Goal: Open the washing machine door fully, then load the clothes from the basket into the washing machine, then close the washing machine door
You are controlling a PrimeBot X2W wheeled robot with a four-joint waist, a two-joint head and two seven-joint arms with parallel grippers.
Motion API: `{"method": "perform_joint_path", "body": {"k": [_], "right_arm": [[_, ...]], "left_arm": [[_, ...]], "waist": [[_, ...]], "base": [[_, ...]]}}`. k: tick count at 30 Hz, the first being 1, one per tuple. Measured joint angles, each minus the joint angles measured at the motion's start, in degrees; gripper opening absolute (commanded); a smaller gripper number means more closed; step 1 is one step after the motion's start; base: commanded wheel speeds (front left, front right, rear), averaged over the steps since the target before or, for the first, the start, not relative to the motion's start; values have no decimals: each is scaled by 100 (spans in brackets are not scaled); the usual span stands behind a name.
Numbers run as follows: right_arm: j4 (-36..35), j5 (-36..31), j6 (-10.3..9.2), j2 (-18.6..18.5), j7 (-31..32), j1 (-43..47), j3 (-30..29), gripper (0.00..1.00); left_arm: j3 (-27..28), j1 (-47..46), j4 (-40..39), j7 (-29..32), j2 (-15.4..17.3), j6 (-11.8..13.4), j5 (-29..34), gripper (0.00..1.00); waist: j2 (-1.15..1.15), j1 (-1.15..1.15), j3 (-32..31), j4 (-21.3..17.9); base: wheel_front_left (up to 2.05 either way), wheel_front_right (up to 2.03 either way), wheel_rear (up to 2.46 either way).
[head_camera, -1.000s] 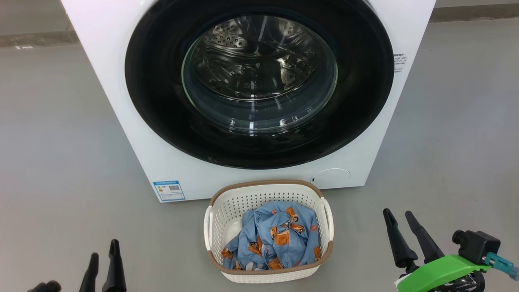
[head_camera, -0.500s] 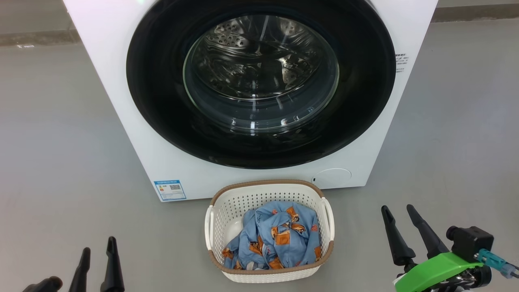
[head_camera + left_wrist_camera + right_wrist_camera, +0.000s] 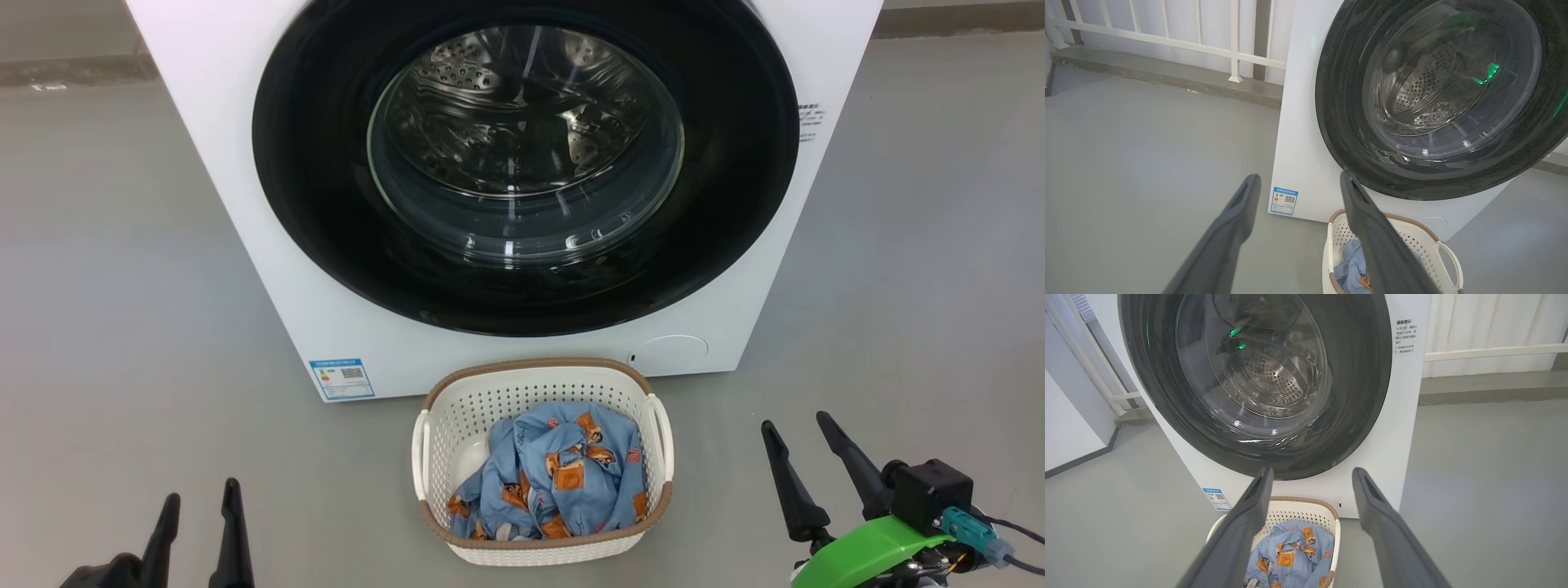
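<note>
nothing looks done yet: the washing machine [image 3: 245, 204] has its door [image 3: 326, 204] shut flush, so opening, loading and closing all remain. bare floor [image 3: 122, 327] lies wide either side. the basket [image 3: 539, 366] sits close before the machine, perhaps in the door's swing, clothes [image 3: 563, 478] heaped inside. left gripper [image 3: 202, 492] and right gripper [image 3: 794, 421] hover spread wide, empty.

Laundry area w/ washing machine [image 3: 408, 359] on bare grey floor [image 3: 122, 327], white railing [image 3: 1235, 36] behind.

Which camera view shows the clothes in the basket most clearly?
The head view: the clothes lie whole and unobstructed in the basket. The right wrist view cuts off their lower part; in the left wrist view a small blue corner peeks out.
</note>
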Motion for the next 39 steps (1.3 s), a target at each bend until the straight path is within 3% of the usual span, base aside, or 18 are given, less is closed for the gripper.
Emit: {"method": "perform_joint_path", "body": {"k": [14, 39], "right_arm": [[9, -934, 0, 10, -248, 0, -136, 100], [14, -951, 0, 66, -248, 0, -153, 100]], "left_arm": [[145, 0, 1, -261, 14, -15, 924, 100], [165, 1, -22, -266, 33, -15, 1022, 100]], "waist": [[0, 0, 22, 22], [0, 0, 26, -13]], "base": [[0, 0, 0], [19, 19, -37]]}}
